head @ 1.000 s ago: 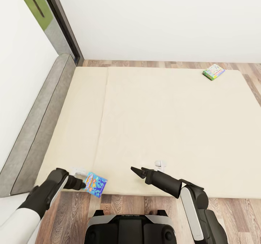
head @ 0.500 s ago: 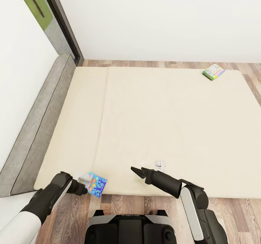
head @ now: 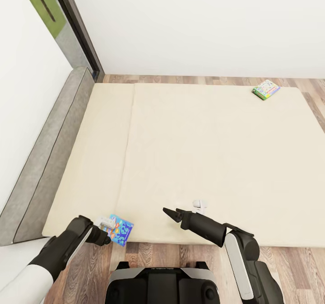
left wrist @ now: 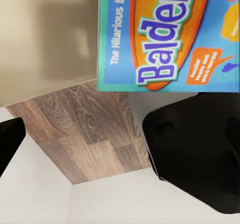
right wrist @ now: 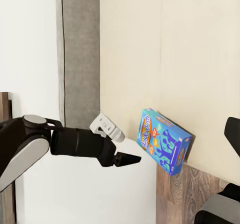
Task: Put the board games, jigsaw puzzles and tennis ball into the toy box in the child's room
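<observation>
A blue-purple board game (head: 121,230) lies at the near edge of the bed (head: 203,159), overhanging the floor; the right wrist view has the same board game (right wrist: 165,141). My left gripper (head: 106,237) is open just short of its near-left side, and its cover (left wrist: 165,34) sits right ahead of the fingers (left wrist: 195,149). A green-edged board game (head: 266,88) rests at the bed's far right corner. My right gripper (head: 169,213) hovers open over the near edge, empty. The table, toy box, jigsaw puzzles and tennis ball are out of view.
A low grey headboard (head: 49,150) runs along the bed's left side against a white wall. Wooden floor (head: 149,254) shows between my base and the bed and behind it (head: 203,79). A dark door frame (head: 74,28) stands at the back left.
My left gripper has dropped lower and drawn back slightly at the blue game's near-left side. The game, the right arm and the camera have stayed put.
</observation>
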You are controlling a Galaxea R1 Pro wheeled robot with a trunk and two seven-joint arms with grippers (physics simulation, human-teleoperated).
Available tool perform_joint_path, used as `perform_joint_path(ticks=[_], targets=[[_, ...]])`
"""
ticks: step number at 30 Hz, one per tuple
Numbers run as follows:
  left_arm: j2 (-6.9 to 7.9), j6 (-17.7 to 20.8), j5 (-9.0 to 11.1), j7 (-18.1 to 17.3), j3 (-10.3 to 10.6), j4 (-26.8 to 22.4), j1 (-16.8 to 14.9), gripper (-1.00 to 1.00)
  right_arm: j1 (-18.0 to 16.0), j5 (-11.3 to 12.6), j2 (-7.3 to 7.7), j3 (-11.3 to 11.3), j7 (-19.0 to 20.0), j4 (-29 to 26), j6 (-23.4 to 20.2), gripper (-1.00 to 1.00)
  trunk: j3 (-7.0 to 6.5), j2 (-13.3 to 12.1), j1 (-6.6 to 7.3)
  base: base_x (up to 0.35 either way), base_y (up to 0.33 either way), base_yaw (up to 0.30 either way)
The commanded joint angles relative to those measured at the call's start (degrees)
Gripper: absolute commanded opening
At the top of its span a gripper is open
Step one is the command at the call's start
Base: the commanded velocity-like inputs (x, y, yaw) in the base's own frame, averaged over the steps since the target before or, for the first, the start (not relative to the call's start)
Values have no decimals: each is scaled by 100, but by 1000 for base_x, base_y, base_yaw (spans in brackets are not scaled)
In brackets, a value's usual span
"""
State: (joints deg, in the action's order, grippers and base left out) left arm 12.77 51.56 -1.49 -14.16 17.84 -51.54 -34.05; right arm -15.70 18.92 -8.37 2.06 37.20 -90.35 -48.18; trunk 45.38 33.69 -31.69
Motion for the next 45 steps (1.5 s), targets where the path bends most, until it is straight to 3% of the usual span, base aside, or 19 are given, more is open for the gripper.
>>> perform_joint_path(ticks=[1, 17, 27, 45], targets=[[0, 17, -18, -16, 22, -6, 1, 100, -3, -2, -6, 12, 25, -1, -33, 100, 5, 6, -2, 0, 0, 0], [-11, 10, -27, 47, 444, 31, 12, 100, -3, -2, -6, 9, 25, -3, -33, 100, 5, 6, -2, 0, 0, 0], [-17, -28, -27, 91, 480, 54, 13, 100, -3, -2, -6, 11, 25, -6, -33, 100, 5, 6, -2, 0, 0, 0], [-37, -547, -17, 748, 443, 231, 13, 100, -3, -2, -6, 14, 25, -2, -33, 100, 5, 6, -2, 0, 0, 0]])
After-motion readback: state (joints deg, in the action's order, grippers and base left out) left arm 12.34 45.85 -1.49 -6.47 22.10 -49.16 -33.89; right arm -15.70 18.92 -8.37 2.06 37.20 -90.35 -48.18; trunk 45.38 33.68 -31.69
